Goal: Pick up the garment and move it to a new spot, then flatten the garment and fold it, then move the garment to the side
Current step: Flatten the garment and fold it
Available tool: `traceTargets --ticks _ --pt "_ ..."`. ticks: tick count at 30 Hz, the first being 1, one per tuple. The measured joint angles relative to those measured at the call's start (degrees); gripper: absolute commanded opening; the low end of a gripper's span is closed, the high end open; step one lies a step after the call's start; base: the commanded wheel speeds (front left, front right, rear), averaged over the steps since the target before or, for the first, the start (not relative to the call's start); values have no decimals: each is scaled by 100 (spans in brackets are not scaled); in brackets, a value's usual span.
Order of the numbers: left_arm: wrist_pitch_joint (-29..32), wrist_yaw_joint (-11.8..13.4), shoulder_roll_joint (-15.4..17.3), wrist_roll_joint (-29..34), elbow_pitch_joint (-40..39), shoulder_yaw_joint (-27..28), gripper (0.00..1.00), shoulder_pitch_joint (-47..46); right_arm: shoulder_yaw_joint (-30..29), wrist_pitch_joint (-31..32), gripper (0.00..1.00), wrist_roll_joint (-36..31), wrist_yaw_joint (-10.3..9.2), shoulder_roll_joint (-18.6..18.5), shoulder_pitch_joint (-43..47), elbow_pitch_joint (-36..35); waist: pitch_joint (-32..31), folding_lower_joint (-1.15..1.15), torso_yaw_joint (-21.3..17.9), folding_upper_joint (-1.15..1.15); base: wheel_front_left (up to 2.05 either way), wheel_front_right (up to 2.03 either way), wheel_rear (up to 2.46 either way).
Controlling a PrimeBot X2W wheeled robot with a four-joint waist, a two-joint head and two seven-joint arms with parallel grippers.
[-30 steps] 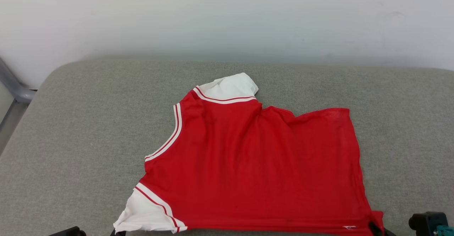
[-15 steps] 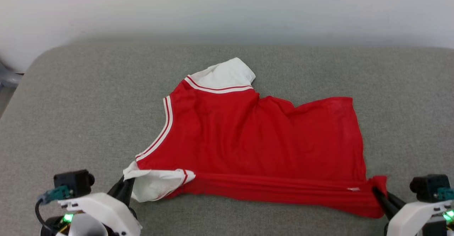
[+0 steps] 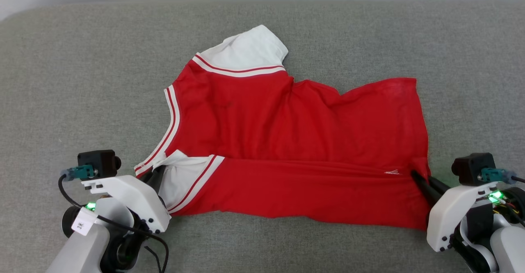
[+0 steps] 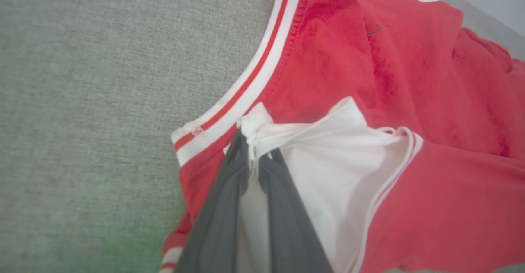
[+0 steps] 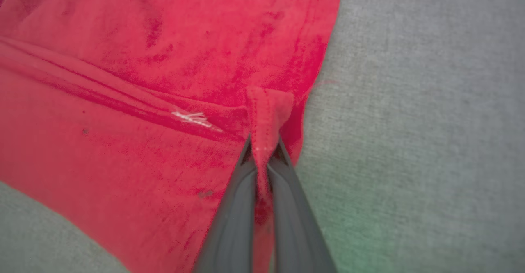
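Since the earlier picture, the near edge of the garment [image 3: 295, 133] has been carried further over its red body, so the folded band is now wider. The head camera has also been tilted down, and the whole picture is shifted by that. The garment is spread about in the middle of the grey cushion [image 3: 82, 80], with its far white sleeve [image 3: 246, 51] pointing away from the robot. The near white sleeve [image 3: 184, 176] is turned over onto the red fabric, beside the striped trim [image 3: 170, 121]. The tip of this sleeve is pinched by the left gripper [image 4: 254, 150], whose two dark fingers are closed on the bunched white cloth. At the other end of the fold, the red hem corner [image 5: 268, 101] is clamped by the right gripper [image 5: 263, 144], and a small tab of fabric is seen standing up past its fingertips. A small white mark [image 3: 391, 172] is seen on the fold line just beside that corner.
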Motion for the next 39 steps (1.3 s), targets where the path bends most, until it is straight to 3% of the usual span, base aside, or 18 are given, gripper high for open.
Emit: traceTargets --ticks 1,2,3,4,5,6,7,8,9,10,14,22,31,34,39 --pt "14 -48 -26 -22 121 -18 0 -57 60 -45 0 0 0 -5 -76 81 47 0 -7 0 0 0 0" --pt "14 -90 -47 -26 216 -30 0 -112 91 -107 7 -3 1 -9 -136 152 84 0 -12 0 0 0 0" --pt "47 -140 -64 -51 315 -51 0 -168 116 -148 34 -2 1 -7 -191 230 111 0 -16 0 0 0 0" --pt "71 -196 -80 -86 391 -78 0 -209 144 -183 100 -3 1 -9 -227 297 131 0 -17 0 0 0 0" --pt "71 -231 -100 -87 464 -94 0 -244 175 -242 100 -20 1 -13 -261 344 143 -1 -16 0 0 0 0" --pt "92 -264 -118 -101 533 -120 13 -277 200 -299 100 16 1 -5 -291 389 148 0 -10 0 0 0 0" --pt "104 -304 -129 -127 584 -135 35 -308 223 -371 100 48 1 -1 -313 419 147 -1 -5 0 0 0 0" --pt "74 -335 -148 -136 625 -123 70 -329 256 -495 100 21 1 -4 -322 425 142 -1 0 0 0 0 0" --pt "36 -350 -177 -136 667 -125 88 -346 266 -599 100 41 1 -1 -332 444 127 -1 7 0 0 0 0" --pt "27 -375 -200 -137 704 -133 100 -359 287 -701 100 52 0 -3 -331 452 107 -1 12 0 0 0 0" --pt "-124 -426 -177 -162 829 -62 100 -388 65 -1704 100 34 -2 76 -283 282 -102 -1 49 0 0 0 0" --pt "65 -343 296 -199 510 158 100 -383 -375 -2042 100 -309 -3 423 153 -102 -497 -2 82 0 0 0 0" --pt "2017 -289 1137 -829 -267 59 100 -199 -676 -1762 100 -488 -3 842 561 -624 -762 -2 -21 0 0 0 0" --pt "2515 -174 1273 -1025 -455 38 100 -175 -706 -1720 100 -527 -3 912 585 -697 -716 -2 -95 0 0 0 0" --pt "2806 18 1300 -1135 -443 -12 100 -103 -717 -1706 100 -526 -3 1011 577 -755 -550 -2 -248 0 0 0 0"
